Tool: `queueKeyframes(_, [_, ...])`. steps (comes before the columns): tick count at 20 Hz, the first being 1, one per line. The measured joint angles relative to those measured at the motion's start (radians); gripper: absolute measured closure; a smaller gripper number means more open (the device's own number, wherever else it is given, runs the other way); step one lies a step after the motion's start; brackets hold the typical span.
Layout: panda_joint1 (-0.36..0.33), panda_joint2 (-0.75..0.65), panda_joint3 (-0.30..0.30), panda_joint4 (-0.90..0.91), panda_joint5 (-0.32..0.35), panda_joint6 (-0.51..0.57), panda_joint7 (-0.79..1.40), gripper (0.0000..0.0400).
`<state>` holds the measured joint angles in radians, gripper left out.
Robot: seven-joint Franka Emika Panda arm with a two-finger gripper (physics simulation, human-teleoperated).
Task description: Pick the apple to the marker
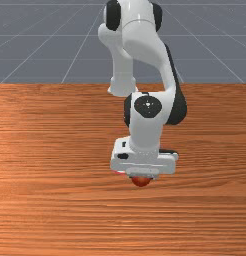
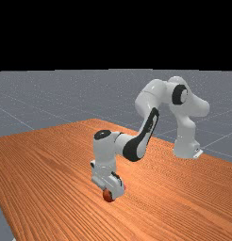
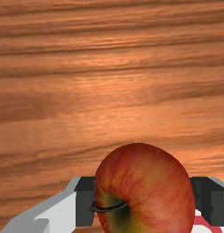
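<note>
The pincer (image 1: 141, 176) is clenched on the apple (image 3: 148, 191), one dark pad (image 3: 85, 201) against each side of the fruit. The apple is red with yellow streaks; its dark, curved stem reaches from the hollow to one of the pads. Whether its underside touches the bench (image 1: 55, 212) cannot be determined.

Markings: the dark round cap (image 1: 148, 106) on the arm (image 2: 105, 151) bears small pale marks, too small to read.

Surroundings: a red-and-white marker (image 3: 208, 224) lies on the wood near the apple, partly covered in the wrist view by the fruit and one finger. In the front view its red edge emerges on that view's left of the apple, the hand obstructing the rest. The hand also hides the apple's upper part there.
</note>
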<state>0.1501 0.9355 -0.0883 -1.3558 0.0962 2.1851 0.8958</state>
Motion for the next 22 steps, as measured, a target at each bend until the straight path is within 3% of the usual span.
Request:
queueKeyframes(4, [-0.001,-0.083,-0.014,-0.149,-0.003,0.019,0.001,0.0101])
queueKeyframes(21, [-0.002,-0.155,-0.061,-0.303,-0.016,0.088,0.022,0.0096])
queueKeyframes(22, [-0.005,-0.150,-0.065,-0.309,-0.017,0.089,0.020,0.0047])
